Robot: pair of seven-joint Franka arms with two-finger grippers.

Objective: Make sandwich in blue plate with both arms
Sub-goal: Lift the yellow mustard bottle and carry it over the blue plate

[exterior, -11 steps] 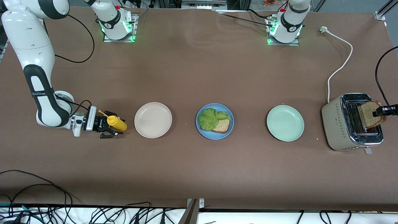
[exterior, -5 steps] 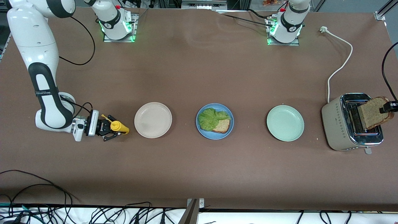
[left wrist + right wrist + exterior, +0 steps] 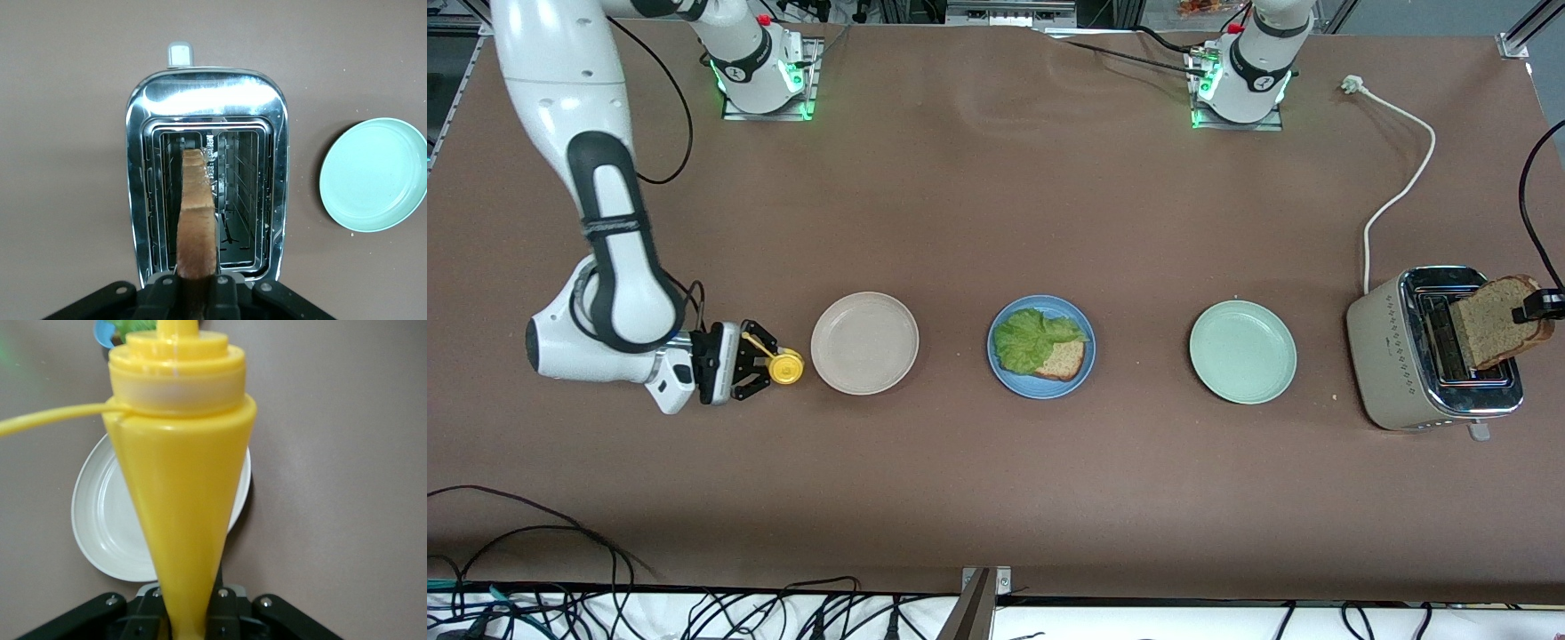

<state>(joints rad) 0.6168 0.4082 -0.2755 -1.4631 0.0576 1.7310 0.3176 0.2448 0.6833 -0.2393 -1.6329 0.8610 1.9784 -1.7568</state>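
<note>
**Yellow bottle and brown slice both held: where this could slip**

Yellow sauce bottle sits clamped in the right gripper, low over the table at the right arm's end, just beside the beige plate. The right wrist view shows the fingers pinching its narrow end, so the wider capped part points away from the gripper; I judge that a thin, tapered hold could let the bottle pivot or slide during a swing toward the blue plate.

The left gripper is closed on a bread slice, edge-on between its fingers, over the toaster at the left arm's end. The slice's lower edge looks level with the slot, so a sideways move made too soon could catch it on the chrome rim and tear it or tug the toaster.

On the blue plate, mid-table, the lettuce leaf lies on the bottom slice. Both arms heading there at once risk crowding each other. The pale green plate lies between toaster and blue plate, in the slice's likely path.
</note>
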